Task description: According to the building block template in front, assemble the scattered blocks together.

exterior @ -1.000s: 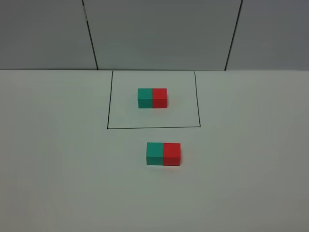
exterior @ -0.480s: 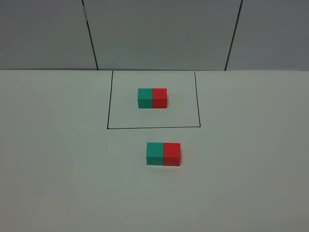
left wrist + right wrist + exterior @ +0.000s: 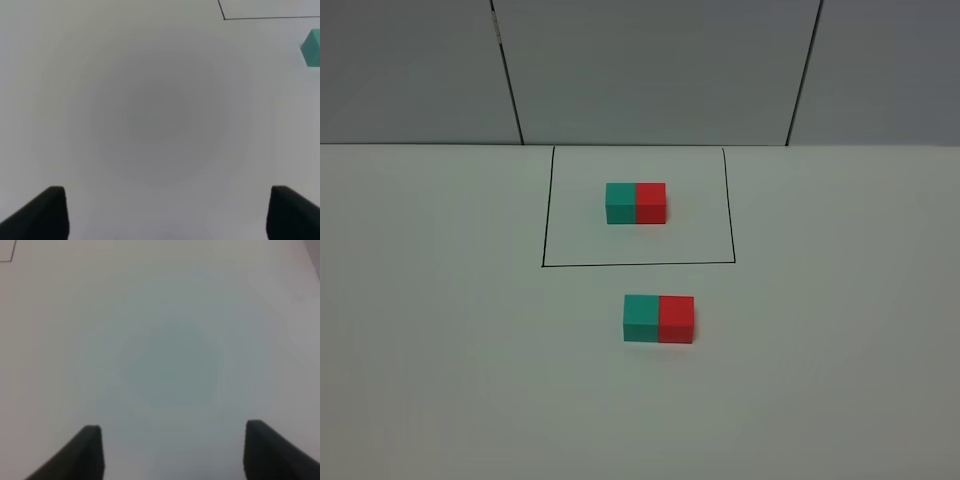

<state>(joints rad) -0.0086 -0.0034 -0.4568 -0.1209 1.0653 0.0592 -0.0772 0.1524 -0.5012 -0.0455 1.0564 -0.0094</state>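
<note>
The building block template (image 3: 636, 202), a teal and a red cube joined in a bar, sits inside the black drawn rectangle (image 3: 638, 264). Below that rectangle the scattered blocks rest side by side and touching: the teal cube (image 3: 640, 318) on the left, the red cube (image 3: 676, 319) on the right. Neither arm shows in the exterior high view. My left gripper (image 3: 167, 195) is open over bare table, with an edge of the teal cube (image 3: 312, 48) far off to one side. My right gripper (image 3: 173, 432) also stands open with nothing between its fingers.
The white table (image 3: 440, 350) runs back to a grey panelled wall (image 3: 650, 70). A corner of the black rectangle (image 3: 250, 18) appears in the left wrist view, and a small bit of the black line (image 3: 7, 261) in the right wrist view.
</note>
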